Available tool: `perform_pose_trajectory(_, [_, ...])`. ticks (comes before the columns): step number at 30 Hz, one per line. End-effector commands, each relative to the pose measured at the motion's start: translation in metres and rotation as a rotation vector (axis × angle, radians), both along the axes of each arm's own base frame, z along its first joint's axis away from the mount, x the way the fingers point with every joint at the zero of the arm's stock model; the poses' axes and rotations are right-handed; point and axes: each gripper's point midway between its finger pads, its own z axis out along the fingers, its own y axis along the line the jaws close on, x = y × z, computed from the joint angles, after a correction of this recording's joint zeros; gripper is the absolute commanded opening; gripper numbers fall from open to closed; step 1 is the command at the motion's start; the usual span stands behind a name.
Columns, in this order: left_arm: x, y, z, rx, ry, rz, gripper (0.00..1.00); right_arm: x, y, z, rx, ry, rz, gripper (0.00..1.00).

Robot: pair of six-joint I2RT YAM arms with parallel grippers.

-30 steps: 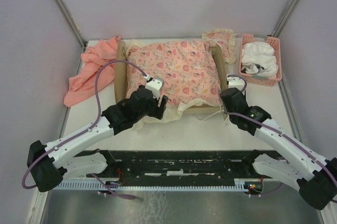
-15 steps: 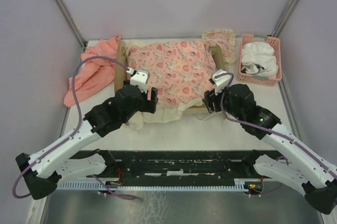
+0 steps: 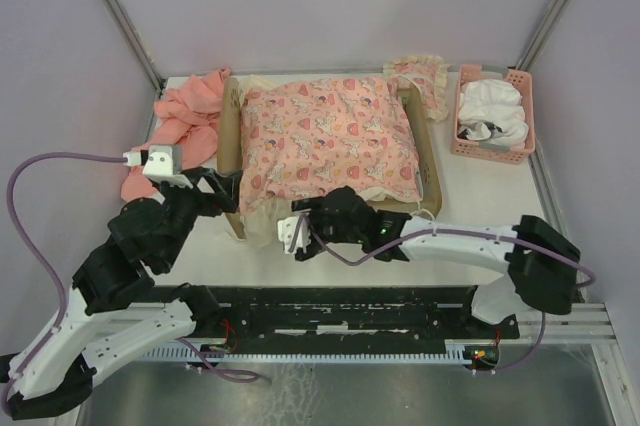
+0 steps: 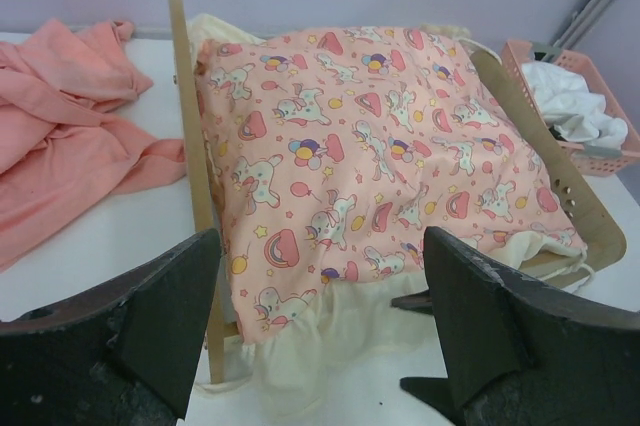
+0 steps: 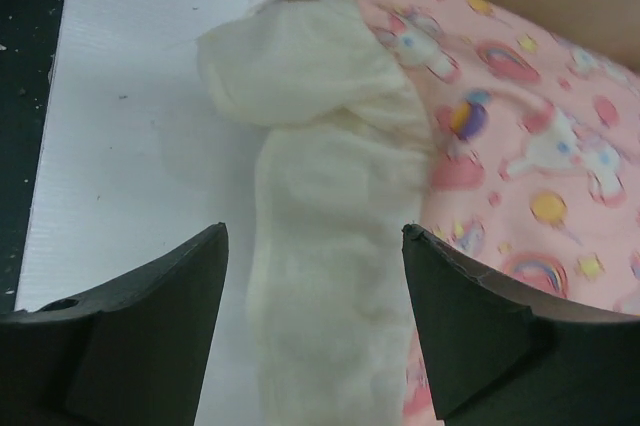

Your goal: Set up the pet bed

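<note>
Pink unicorn-print cushion (image 3: 330, 141) on light-wood pet bed (image 3: 229, 146)

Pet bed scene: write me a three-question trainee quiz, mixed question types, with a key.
1. True or false: the left gripper and the right gripper both stand open, gripping nothing.
2. What lies on the pet bed? A) a plastic bowl B) a unicorn-print cushion C) a rubber ball
3. Fill in: the cloths in the pink basket are mainly ____.
Key: 1 true; 2 B; 3 white.
</note>
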Motion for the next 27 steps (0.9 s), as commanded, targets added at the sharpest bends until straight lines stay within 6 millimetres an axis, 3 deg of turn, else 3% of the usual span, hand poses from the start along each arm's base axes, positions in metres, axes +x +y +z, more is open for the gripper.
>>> perform_pose_trajectory(1, [-0.004,0.022,0.017,-0.009,-0.053,0.065,0.89,-0.006,0.057,0.020,-0.017,-0.322,0.206,0.82])
perform_pose_trajectory(6, [-0.010,0.031,0.023,-0.025,-0.079,0.068,0.89,-0.006,0.096,0.002,-0.099,-0.452,0.271,0.87])
perform_pose_trajectory(12, [-0.013,0.034,0.024,-0.028,-0.093,0.066,0.89,0.010,0.118,-0.013,-0.144,-0.557,0.224,0.83])
perform_pose_trajectory(15, [-0.011,0.029,0.018,-0.020,-0.088,0.053,0.88,0.025,0.119,-0.005,-0.127,-0.587,0.130,0.67])
perform_pose_trajectory(21, [-0.002,0.018,0.002,0.022,-0.072,0.045,0.83,0.035,0.107,0.053,0.114,-0.367,-0.069,0.21])
perform_pose_trajectory(27, [0.005,0.003,-0.016,0.067,-0.054,0.008,0.75,0.070,0.077,0.093,0.357,-0.051,-0.280,0.03])
